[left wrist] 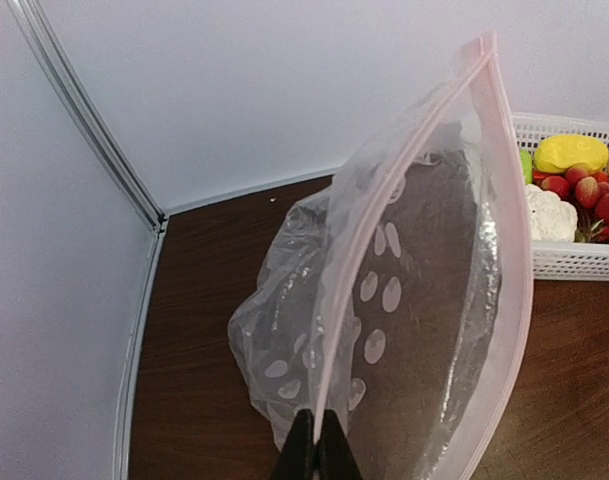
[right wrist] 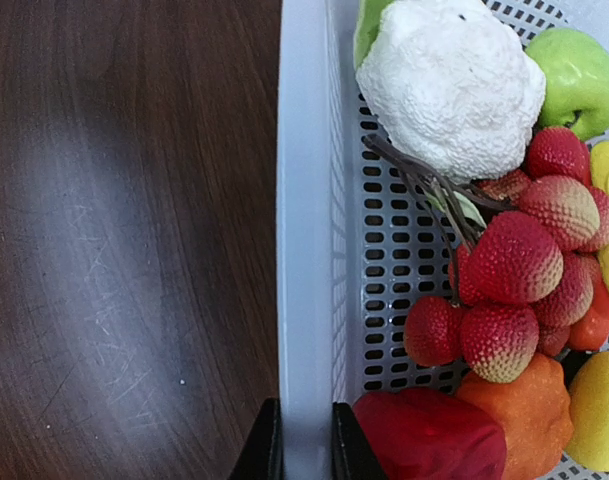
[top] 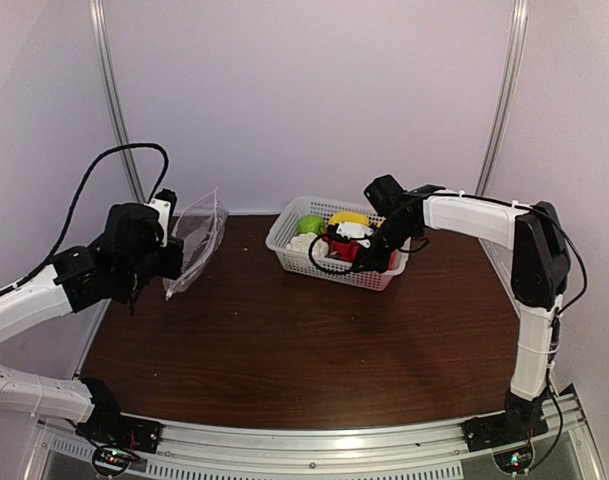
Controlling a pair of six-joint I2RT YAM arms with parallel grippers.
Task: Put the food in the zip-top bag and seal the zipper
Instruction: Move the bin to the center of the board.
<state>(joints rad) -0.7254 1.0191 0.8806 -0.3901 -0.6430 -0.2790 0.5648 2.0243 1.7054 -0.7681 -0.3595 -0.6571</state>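
Observation:
The zip-top bag point(left wrist: 424, 300) hangs open off the table's back left, also visible in the top view point(top: 199, 240). My left gripper point(left wrist: 316, 440) is shut on its pale zipper point(left wrist: 384, 200) edge. The food lies in a white mesh basket point(right wrist: 304, 200): white cauliflower point(right wrist: 449, 85), green lime point(right wrist: 579, 75), red lychees point(right wrist: 514, 260), red pepper point(right wrist: 429, 435), an orange piece point(right wrist: 519, 410) and a yellow piece point(right wrist: 599, 410). My right gripper point(right wrist: 304, 440) is shut on the basket's near rim, one finger outside and one inside beside the pepper. From above, that gripper point(top: 369, 255) sits over the basket point(top: 324, 268).
Pale walls close in the back and both sides, with a metal post point(top: 119, 110) at the back left corner and another point(top: 504, 90) at the back right. Bare brown tabletop point(top: 284, 350) lies between the basket and the arm bases.

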